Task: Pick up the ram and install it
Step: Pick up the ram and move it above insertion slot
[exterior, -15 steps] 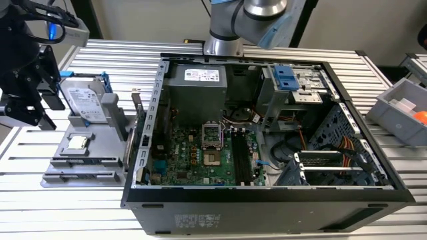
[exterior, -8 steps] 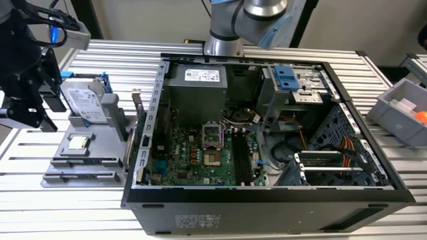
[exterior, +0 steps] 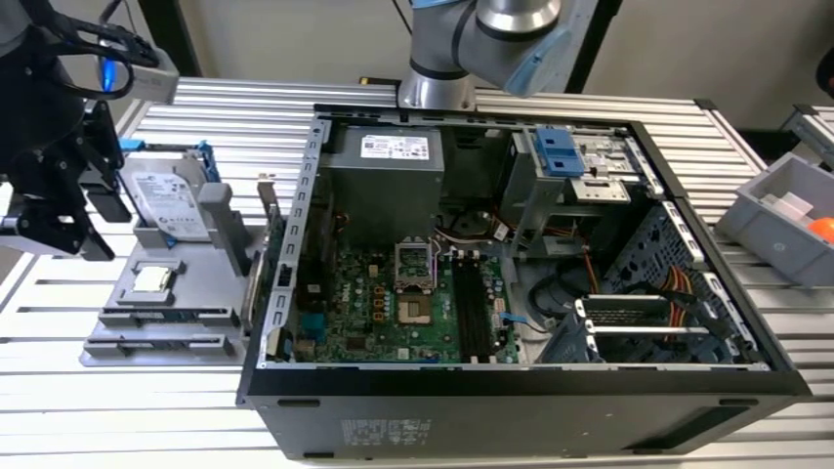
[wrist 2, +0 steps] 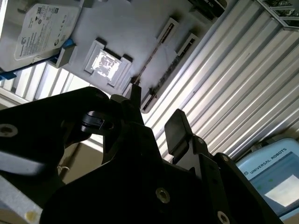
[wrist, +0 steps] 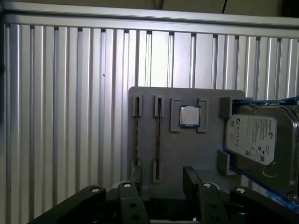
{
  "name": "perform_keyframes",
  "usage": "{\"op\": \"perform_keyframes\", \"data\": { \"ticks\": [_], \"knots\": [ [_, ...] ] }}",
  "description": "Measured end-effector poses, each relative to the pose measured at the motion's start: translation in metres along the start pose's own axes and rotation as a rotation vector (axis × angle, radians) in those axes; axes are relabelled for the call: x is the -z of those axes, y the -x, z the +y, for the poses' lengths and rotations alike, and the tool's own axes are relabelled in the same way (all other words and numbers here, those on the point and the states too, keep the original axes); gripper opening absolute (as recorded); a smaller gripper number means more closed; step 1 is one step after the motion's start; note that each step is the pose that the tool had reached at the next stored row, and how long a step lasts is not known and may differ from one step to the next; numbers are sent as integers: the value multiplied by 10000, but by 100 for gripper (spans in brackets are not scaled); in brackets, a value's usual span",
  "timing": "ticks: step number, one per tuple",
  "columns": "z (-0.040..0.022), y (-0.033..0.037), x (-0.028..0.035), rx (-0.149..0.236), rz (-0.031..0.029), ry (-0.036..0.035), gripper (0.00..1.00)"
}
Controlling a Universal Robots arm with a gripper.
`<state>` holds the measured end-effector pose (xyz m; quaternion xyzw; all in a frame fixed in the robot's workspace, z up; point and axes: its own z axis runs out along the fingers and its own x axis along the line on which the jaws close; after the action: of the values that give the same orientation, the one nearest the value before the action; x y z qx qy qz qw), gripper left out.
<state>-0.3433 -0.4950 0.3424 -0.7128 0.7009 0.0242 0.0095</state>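
At the exterior view's left, the black claw (exterior: 59, 186) hangs over the far-left end of a grey holder (exterior: 195, 293), reaching in from off-frame. The arm's grey base (exterior: 437, 83) stands behind the computer case (exterior: 521, 376). In the first wrist view the claw (wrist: 163, 179) has its two fingers (wrist: 191, 177) apart with nothing between them, poised above the holder's near edge.

The ram (wrist: 158, 140) is a thin, dark stick standing on edge in a narrow slot of the holder. A second, similar stick (wrist: 136, 135) stands in the parallel slot just beside it. One finger lines up with that second stick, and the ram lies within the gap between the fingers. In the second wrist view the ram (wrist 2: 154, 56) shows as a fine line beyond the fingertips (wrist 2: 177, 130).

Further along the holder is a small, square, shiny processor chip (wrist: 189, 115) in its recess. Past it, a silver hard drive (wrist: 252, 140) leans in a blue-edged frame.

The ribbed aluminium worktop (exterior: 222, 107) lies open around the holder. Just beside the holder stands the case, lid off, with its green motherboard (exterior: 378, 303) and black memory slots (exterior: 472, 318) exposed and open from above. At the exterior view's right is a grey bin (exterior: 769, 215), close beside the case.
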Motion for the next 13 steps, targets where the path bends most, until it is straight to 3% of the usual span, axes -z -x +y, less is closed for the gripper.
{"op": "perform_keyframes", "data": {
  "ticks": [13],
  "knots": [
    [-2,-3,-73,-16,43,0,100]
  ]
}}
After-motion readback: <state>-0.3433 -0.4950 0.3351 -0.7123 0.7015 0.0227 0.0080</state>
